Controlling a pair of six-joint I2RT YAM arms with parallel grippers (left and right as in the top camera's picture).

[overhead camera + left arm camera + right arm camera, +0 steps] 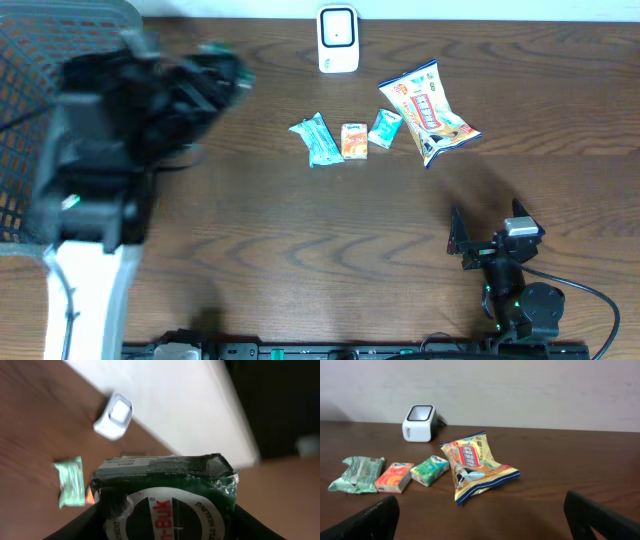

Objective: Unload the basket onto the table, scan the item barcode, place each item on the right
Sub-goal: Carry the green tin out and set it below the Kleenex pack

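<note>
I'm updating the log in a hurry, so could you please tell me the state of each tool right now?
Left tool: closed on a green packet.
Right tool: open, holding nothing.

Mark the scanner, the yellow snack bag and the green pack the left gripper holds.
scanner [338, 40]: overhead view, middle of white body.
yellow snack bag [470, 462]: right wrist view, printed middle.
green pack [167, 510]: left wrist view, round label.
</note>
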